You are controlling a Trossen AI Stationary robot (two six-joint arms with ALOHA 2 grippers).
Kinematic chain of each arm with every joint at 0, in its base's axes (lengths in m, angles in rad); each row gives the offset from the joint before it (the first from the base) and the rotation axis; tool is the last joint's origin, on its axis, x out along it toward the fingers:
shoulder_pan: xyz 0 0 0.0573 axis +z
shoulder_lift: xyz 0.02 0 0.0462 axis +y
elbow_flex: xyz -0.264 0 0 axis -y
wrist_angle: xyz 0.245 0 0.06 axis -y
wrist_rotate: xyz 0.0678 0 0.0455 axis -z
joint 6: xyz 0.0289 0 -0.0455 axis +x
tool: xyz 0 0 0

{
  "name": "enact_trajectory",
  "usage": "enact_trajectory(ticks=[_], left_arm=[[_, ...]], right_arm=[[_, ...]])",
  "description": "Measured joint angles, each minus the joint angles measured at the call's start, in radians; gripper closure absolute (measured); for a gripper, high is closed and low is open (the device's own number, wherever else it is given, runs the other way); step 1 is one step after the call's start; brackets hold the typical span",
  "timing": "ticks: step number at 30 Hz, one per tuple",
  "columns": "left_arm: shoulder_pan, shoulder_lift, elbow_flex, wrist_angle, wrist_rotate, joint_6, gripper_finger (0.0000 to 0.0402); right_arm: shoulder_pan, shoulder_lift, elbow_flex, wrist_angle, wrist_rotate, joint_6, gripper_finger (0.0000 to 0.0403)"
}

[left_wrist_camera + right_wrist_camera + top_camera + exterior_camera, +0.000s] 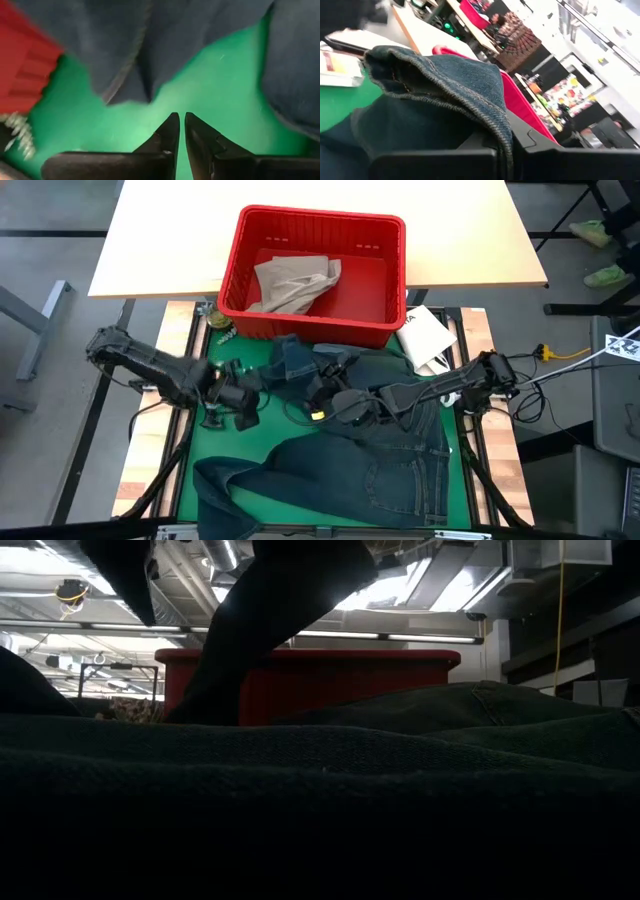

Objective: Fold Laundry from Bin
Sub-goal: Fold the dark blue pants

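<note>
While the right gripper (322, 380) pinches a fold of the denim jeans (390, 450), khaki trousers (292, 283) lie in the red bin (385, 328).
Jeans sprawl on the green mat (300, 490) just before the bin; the left gripper (180, 131), pressed together and empty, hovers beside them.

Grey floor (60, 380), pale tabletop (180, 240), ceiling strip lights (130, 627), exposed ducts (215, 555)

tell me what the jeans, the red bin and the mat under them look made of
Jeans: dark blue denim, judging by pale seam stitching and a back pocket. Bin: likely moulded plastic, glossy red with ribbed slotted walls. Mat: bright green, matte, smooth; possibly felt or rubber, hard to tell.
</note>
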Motion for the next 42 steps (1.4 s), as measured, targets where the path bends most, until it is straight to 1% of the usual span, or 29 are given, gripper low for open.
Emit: enact_trajectory(ticks=[3, 5, 8, 10, 14, 16, 18, 21, 24, 27, 29, 32, 35, 37, 38, 40, 42], left_arm=[[-0.093, 0.0, -0.099, 0.177, -0.105, -0.015, 0.0385], [-0.139, 0.001, -0.182, 0.358, -0.166, -0.007, 0.0389], [-0.176, 0.002, -0.308, 0.64, -0.231, 0.056, 0.0391], [-0.18, 0.002, -0.376, 0.823, -0.269, 0.108, 0.0392], [-0.156, 0.011, -0.481, 1.132, -0.37, 0.115, 0.0392], [-0.134, 0.023, -0.514, 1.263, -0.398, 0.115, 0.0392], [-0.115, 0.042, -0.534, 1.351, -0.406, 0.116, 0.0392], [-0.087, 0.098, -0.535, 1.457, -0.407, 0.11, 0.0392], [-0.068, 0.172, -0.535, 1.557, -0.41, 0.092, 0.0392], [-0.059, 0.24, -0.535, 1.573, -0.458, 0.039, 0.0398], [-0.056, 0.277, -0.535, 1.569, -0.534, -0.004, 0.04], [-0.056, 0.313, -0.535, 1.567, -0.682, -0.048, 0.04], [-0.056, 0.322, -0.535, 1.567, -0.842, -0.047, 0.0401], [-0.056, 0.322, -0.535, 1.562, -0.93, -0.016, 0.0401], [-0.057, 0.322, -0.535, 1.561, -0.96, 0.006, 0.0401], [-0.071, 0.322, -0.535, 1.558, -0.986, 0.046, 0.0401], [-0.096, 0.322, -0.535, 1.545, -1.007, 0.066, 0.0401]], right_arm=[[0.0, -0.012, 0.0, 0.0, -0.034, -0.001, 0.0399], [-0.007, -0.015, 0.0, 0.003, -0.058, -0.001, 0.04], [-0.012, -0.015, 0.0, 0.007, -0.092, 0.001, 0.0398], [-0.014, -0.015, 0.0, 0.013, -0.116, 0.02, 0.0397], [-0.026, -0.015, 0.0, 0.057, -0.145, 0.055, 0.0399], [-0.028, -0.015, 0.0, 0.091, -0.155, 0.055, 0.04], [-0.037, -0.015, 0.0, 0.124, -0.171, 0.055, 0.0399], [-0.045, -0.015, 0.0, 0.156, -0.21, 0.055, 0.0395], [-0.052, -0.015, 0.0, 0.166, -0.21, 0.055, 0.0395], [-0.052, -0.014, 0.0, 0.156, -0.21, 0.055, 0.0398], [-0.052, -0.014, 0.0, 0.151, -0.21, 0.055, 0.04], [-0.051, -0.014, 0.0, 0.139, -0.209, 0.085, 0.04], [-0.051, -0.014, 0.0, 0.128, -0.209, 0.133, 0.0399], [-0.051, -0.014, 0.0, 0.126, -0.209, 0.136, 0.0399], [-0.051, -0.014, 0.0, 0.123, -0.209, 0.136, 0.0399], [-0.051, -0.015, 0.001, 0.096, -0.203, 0.136, 0.0399], [-0.051, -0.023, 0.001, 0.034, -0.163, 0.144, 0.04]])
